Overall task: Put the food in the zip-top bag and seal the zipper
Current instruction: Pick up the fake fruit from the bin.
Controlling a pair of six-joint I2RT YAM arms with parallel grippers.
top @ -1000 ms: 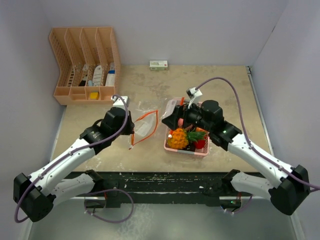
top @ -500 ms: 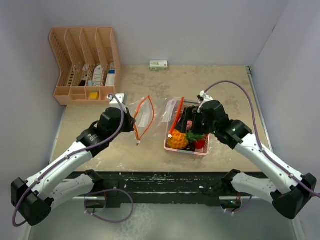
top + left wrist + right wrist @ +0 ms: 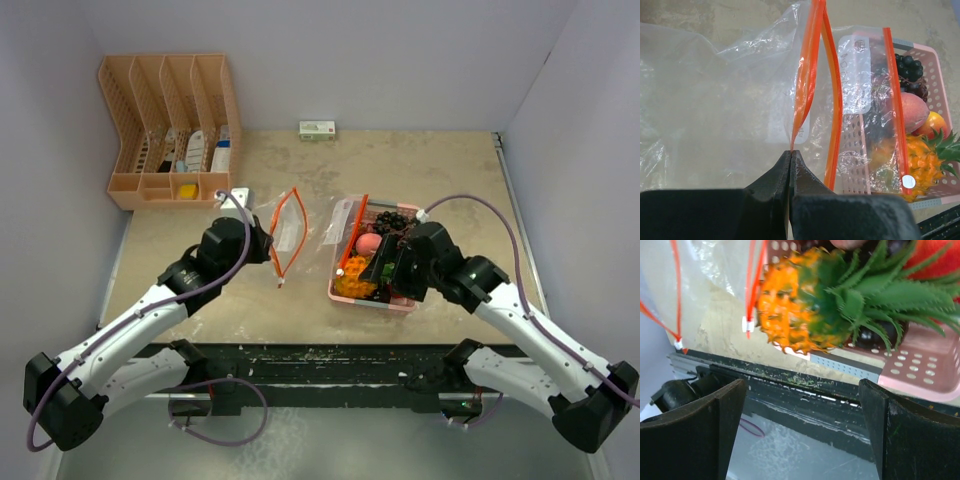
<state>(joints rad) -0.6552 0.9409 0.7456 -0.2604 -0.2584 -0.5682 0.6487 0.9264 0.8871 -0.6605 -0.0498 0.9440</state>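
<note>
The right arm had drawn back toward the table's near edge, uncovering fruit it had hidden a second earlier, while the left arm had kept the bag held up in a loop. The food remained in the pink tray (image 3: 372, 302): the pineapple (image 3: 352, 272) at its near left corner, the peach (image 3: 368, 243) behind it, the grapes (image 3: 396, 222) at the far end, and a red piece (image 3: 935, 257) beside the pineapple's leaves. None of it was in the zip-top bag (image 3: 288, 232), which stood just left of the tray with its mouth gaping.

The left gripper (image 3: 791, 156) was pinched tight on the bag's orange zipper rim, holding it up off the table. A second orange strip (image 3: 353, 232), ending in a white slider, lay along the tray's left side; it was the edge of another clear bag. The right gripper (image 3: 802, 405) hung with its jaws spread wide and empty at the tray's near right, the pineapple just ahead of it.

Loading appeared not yet begun, with every piece left to move and the zipper left to close. A peach-coloured organizer (image 3: 170, 130) and a small box (image 3: 317, 129) sat well apart at the back.
</note>
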